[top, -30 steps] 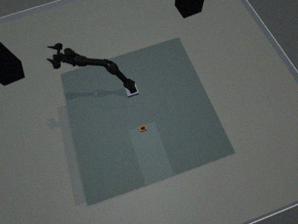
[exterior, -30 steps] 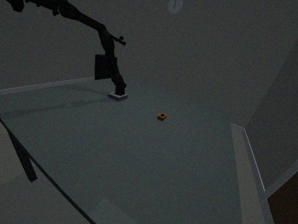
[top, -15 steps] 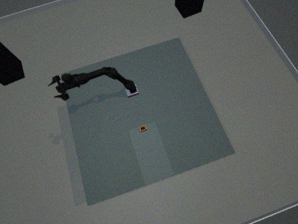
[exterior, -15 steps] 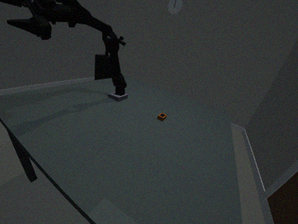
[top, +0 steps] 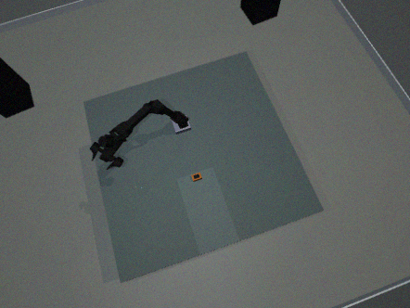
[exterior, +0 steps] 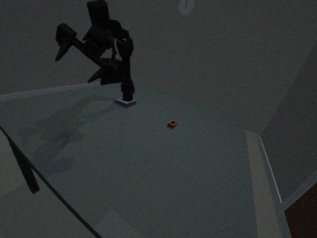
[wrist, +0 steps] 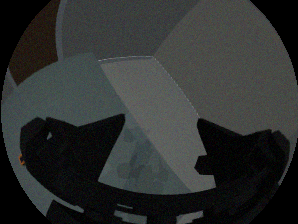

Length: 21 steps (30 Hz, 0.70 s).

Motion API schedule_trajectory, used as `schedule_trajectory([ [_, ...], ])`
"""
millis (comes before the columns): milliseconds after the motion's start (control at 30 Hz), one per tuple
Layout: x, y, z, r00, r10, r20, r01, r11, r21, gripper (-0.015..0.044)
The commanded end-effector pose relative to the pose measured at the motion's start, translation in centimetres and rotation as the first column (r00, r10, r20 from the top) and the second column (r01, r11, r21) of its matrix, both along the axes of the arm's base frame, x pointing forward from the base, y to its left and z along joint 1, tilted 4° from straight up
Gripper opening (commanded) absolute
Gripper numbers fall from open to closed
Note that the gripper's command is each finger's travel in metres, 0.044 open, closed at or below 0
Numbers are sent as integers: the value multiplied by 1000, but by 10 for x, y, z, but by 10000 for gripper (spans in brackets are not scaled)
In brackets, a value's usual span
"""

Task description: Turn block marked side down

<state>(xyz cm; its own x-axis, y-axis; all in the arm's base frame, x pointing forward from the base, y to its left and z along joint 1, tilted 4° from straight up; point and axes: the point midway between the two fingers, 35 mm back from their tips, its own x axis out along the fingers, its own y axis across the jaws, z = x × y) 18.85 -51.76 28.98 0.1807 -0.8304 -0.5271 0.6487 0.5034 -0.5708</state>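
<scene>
Gripper (top: pixel 106 155) hangs high w/ jaws spread wide & nothing between them, well apart from the orange block (top: pixel 197 176); prob. opened early so it's ready to straddle the block. Block sits flat on the surface (top: pixel 260 153), dark marked face up, so flip not yet done.

top: high overhead, far | exterior: low oblique, table-side | wrist: behind hand (wrist: pixel 156 156), looking forward

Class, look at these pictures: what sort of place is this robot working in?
Probably a bare robot test bench: one dark arm on a wide flat table with a grey-green top, and a lone orange block.
</scene>
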Motion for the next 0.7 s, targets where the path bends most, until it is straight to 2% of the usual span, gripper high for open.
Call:
schedule_trajectory([
  [0,51,30,-35,996,85,11,-86,989,123,440],
  [333,164,149,-112,960,281,13,-259,864,433,440],
  [667,219,306,-176,891,449,-65,-280,656,701,440],
])
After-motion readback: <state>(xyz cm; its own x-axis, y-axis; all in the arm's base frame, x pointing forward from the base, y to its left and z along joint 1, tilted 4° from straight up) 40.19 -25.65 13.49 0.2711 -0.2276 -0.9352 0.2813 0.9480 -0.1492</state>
